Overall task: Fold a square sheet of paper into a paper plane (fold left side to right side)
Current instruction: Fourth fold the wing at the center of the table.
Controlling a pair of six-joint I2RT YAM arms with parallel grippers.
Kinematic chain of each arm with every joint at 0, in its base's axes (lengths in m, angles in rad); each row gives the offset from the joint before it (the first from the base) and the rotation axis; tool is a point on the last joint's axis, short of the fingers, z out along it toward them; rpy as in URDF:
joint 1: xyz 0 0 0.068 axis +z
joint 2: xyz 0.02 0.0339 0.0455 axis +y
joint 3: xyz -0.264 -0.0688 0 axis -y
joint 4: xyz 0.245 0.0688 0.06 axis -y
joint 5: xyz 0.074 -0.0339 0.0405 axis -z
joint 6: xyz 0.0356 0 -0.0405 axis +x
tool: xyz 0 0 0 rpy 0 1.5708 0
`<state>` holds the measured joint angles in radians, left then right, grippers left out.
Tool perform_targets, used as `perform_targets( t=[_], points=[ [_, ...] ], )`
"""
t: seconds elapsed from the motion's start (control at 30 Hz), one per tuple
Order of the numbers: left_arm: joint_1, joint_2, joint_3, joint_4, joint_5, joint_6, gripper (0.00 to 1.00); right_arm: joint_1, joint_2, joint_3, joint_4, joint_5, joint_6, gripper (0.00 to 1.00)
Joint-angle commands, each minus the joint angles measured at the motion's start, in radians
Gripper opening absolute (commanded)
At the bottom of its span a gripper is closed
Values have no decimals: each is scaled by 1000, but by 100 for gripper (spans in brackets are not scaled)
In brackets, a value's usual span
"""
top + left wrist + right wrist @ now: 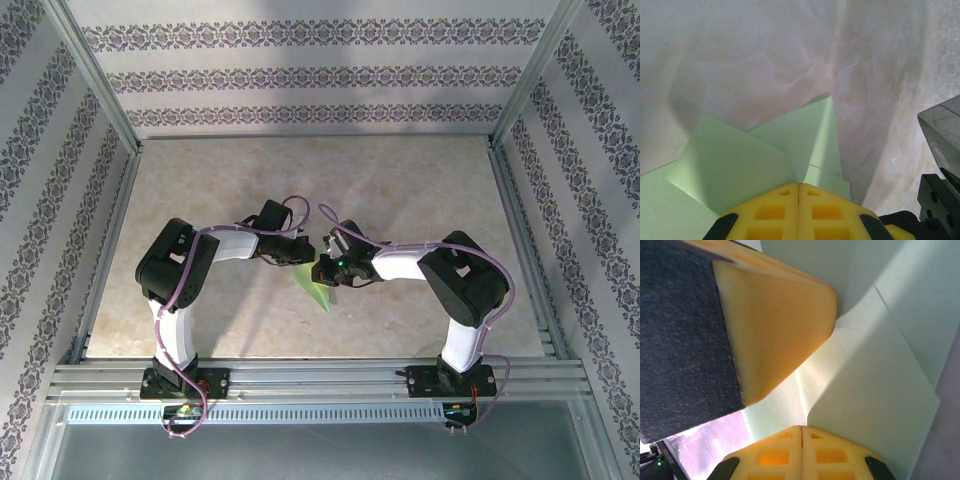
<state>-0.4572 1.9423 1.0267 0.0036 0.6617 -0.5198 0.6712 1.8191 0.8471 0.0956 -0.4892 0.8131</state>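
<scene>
Bright, even overhead light; soft shadows, wrist close-ups slightly blurred.

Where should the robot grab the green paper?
Probably its near pointed corner, coming low from that side: the green paper is folded, and the left gripper and right gripper, both shut, crowd its far end.

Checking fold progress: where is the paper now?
The paper sits mid-table in the top view, where the left gripper and right gripper meet, both shut on it.
</scene>
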Motion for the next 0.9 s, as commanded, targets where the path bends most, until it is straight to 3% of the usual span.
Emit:
perform_targets(
  t=[0.0,0.3,0.87],
  points=[
    [0,16,-28,-65,-91,13,0,30,-15,-54,-56,-23,3,0],
    [1,29,-27,-71,-108,8,0,80,-71,-100,-87,-38,25,0],
    [1,24,-17,-82,-106,14,0,85,-120,-171,-99,-22,35,0]
  ],
)
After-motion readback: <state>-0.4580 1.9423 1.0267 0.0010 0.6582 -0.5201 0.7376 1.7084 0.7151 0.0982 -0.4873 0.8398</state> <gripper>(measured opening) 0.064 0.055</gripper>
